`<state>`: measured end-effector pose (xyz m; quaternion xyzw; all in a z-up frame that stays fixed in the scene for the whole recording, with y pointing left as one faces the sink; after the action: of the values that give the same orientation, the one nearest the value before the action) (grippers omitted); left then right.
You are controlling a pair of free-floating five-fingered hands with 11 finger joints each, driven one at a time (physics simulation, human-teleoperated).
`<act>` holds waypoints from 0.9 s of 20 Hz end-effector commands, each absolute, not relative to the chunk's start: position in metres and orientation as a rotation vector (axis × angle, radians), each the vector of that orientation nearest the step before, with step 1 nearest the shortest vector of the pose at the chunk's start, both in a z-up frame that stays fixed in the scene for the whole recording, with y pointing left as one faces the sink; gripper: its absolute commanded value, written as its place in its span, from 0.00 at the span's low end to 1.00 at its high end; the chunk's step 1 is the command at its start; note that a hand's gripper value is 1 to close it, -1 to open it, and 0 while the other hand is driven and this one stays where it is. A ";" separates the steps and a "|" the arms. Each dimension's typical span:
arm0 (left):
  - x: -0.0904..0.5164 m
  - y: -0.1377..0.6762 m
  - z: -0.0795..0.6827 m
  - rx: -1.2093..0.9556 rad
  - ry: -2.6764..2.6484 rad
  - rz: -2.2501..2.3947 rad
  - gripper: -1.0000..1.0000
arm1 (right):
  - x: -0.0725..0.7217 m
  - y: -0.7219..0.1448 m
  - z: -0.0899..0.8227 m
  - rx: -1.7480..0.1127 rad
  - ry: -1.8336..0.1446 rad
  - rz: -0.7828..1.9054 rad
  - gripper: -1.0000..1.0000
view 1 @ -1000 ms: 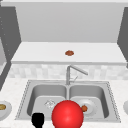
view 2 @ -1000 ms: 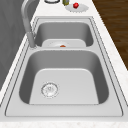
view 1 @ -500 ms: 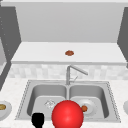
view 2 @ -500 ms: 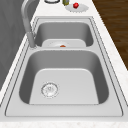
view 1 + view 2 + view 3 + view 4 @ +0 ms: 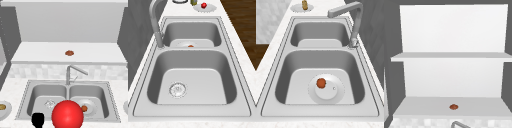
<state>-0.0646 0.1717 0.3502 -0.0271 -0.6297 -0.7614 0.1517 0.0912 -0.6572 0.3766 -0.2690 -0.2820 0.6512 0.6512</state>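
A large red ball [image 5: 67,115] sits at the bottom centre of the front view, in front of the double sink [image 5: 47,91]. Just left of it, a black left hand [image 5: 38,119] shows low at the sink's front rim, apart from the ball. The right basin holds a white plate [image 5: 331,93] with a small orange-red piece [image 5: 321,83] on it; that piece [image 5: 84,108] peeks out right of the ball in the front view. The left basin has only its drain [image 5: 178,89].
The faucet [image 5: 68,75] rises behind the divider, spout pointing right. A brown-orange item [image 5: 453,107] lies on the lower shelf. Left counter: a plate [image 5: 296,8] with a yellowish item [image 5: 304,5]. Right counter: a plate [image 5: 211,7] with a red item [image 5: 203,5].
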 end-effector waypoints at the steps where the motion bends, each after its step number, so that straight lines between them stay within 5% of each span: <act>1: -0.065 0.172 0.350 -0.078 -1.807 -2.185 0.50 | 0.110 -0.646 0.377 -0.739 -0.610 1.438 0.00; 18: -0.065 0.172 0.350 -0.078 -1.807 -2.185 0.50 | 0.164 -0.580 0.334 -0.798 -0.495 1.435 0.00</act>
<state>-0.0646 0.1717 0.3502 -0.0271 -0.6297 -0.7614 0.1517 0.1620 -0.5869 0.3418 -0.3574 -0.2411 0.6218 0.6538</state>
